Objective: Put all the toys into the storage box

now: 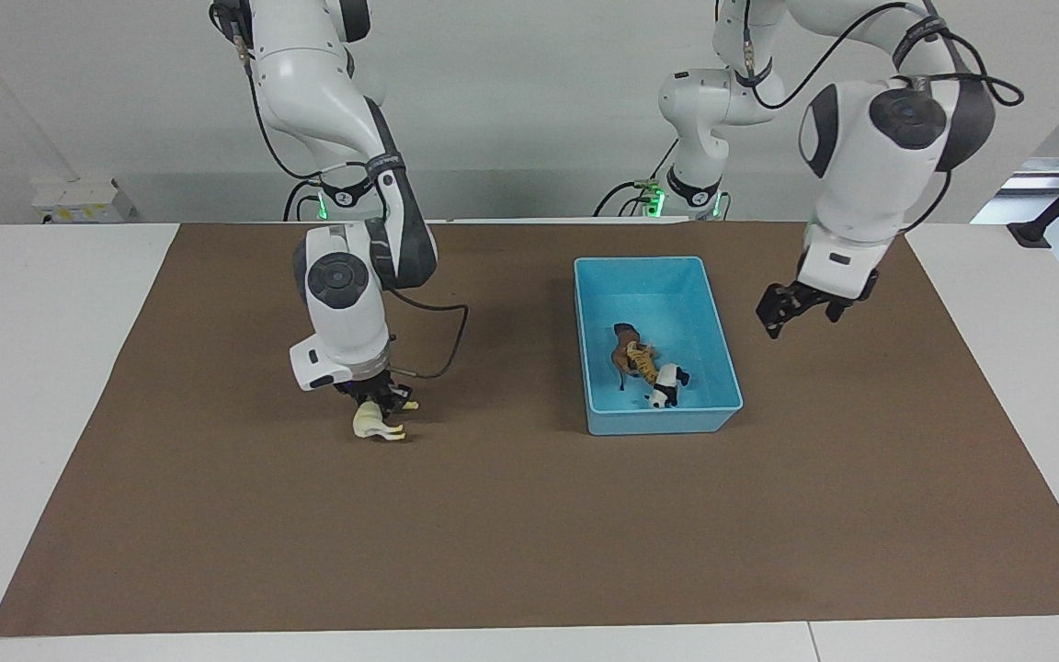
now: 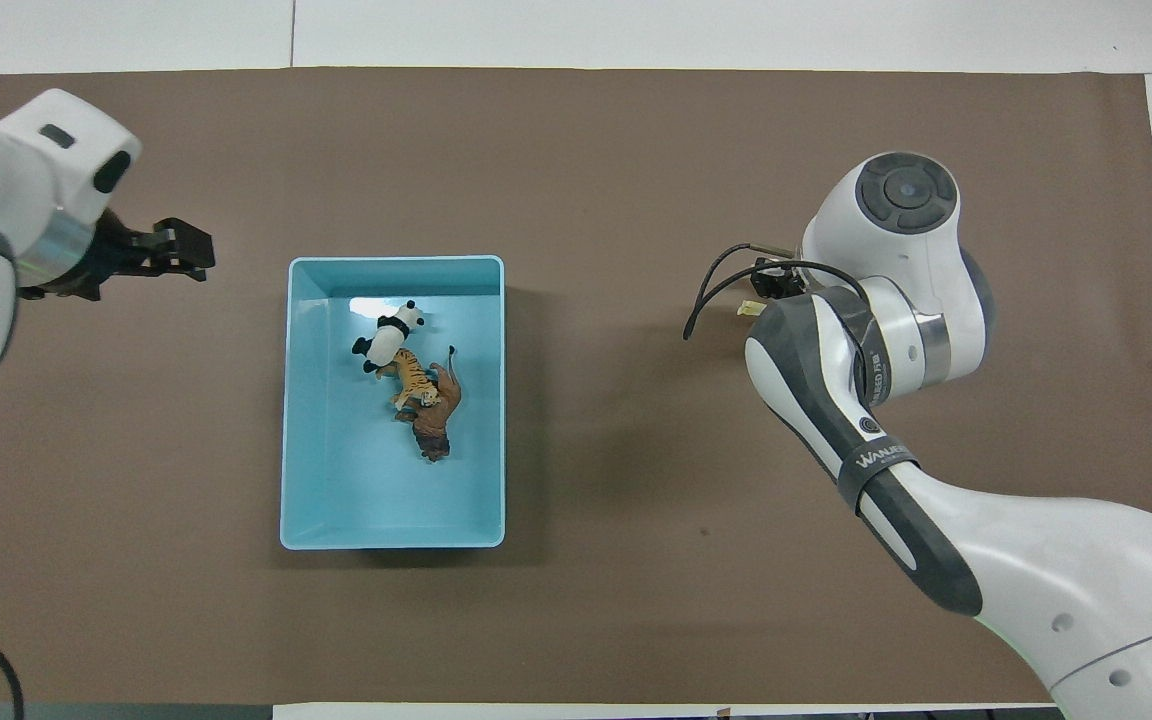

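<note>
The light blue storage box [image 1: 640,264] stands on the brown mat, toward the left arm's end. The panda [image 1: 667,384], the tiger [image 1: 644,360] and the lion [image 1: 623,349] lie together inside it. They also show in the overhead view: panda [image 2: 391,335], tiger [image 2: 416,378], lion [image 2: 438,420]. The cream-white horse [image 1: 375,425] is in my right gripper, just off the mat. My right gripper [image 1: 387,403] is closed on the horse, holding it between its fingers. In the overhead view the right arm hides it, apart from a cream tip [image 2: 752,308]. My left gripper [image 1: 801,317] is open and empty, up in the air beside the box.
The brown mat [image 1: 529,552] covers most of the white table. A small white box [image 1: 79,198] sits at the table's edge near the right arm's base. A black cable [image 1: 442,354] loops from the right wrist.
</note>
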Controlling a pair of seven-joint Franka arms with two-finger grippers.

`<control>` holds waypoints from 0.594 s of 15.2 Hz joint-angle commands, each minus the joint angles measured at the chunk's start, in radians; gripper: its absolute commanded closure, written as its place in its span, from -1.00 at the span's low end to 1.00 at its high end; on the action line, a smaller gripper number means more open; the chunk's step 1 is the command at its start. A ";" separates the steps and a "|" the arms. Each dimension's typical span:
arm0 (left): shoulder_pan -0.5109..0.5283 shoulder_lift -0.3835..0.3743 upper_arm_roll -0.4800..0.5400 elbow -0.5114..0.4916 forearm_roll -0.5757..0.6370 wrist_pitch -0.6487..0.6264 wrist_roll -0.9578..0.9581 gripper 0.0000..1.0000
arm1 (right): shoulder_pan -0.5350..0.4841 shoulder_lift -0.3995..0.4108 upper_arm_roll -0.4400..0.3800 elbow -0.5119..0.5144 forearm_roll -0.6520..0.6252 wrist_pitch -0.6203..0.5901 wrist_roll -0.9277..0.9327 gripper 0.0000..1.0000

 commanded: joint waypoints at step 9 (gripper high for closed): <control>0.069 -0.172 -0.002 -0.028 -0.029 -0.238 0.135 -1.00 | 0.400 0.178 0.014 0.594 0.183 -0.150 0.479 1.00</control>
